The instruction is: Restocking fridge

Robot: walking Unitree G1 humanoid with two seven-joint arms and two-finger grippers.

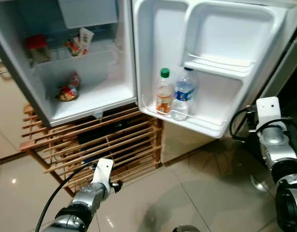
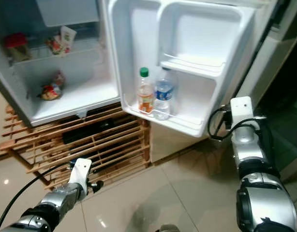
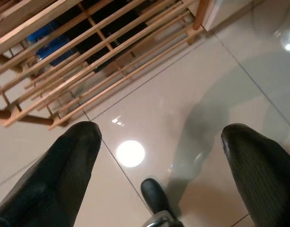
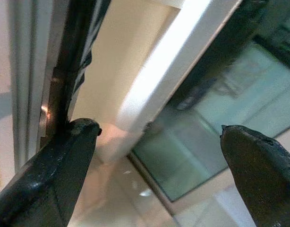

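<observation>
On glossy tile floor: wooden rack under fridge.

Likely home kitchen, open fridge, tiled floor

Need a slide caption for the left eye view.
Open mini fridge on a wooden rack, two bottles in the door shelf, both arms low.

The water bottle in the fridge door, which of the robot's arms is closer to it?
Right. The right gripper is beside the open door's outer edge, right of the water bottle. The left gripper hangs low over the floor before the wooden rack.
</observation>
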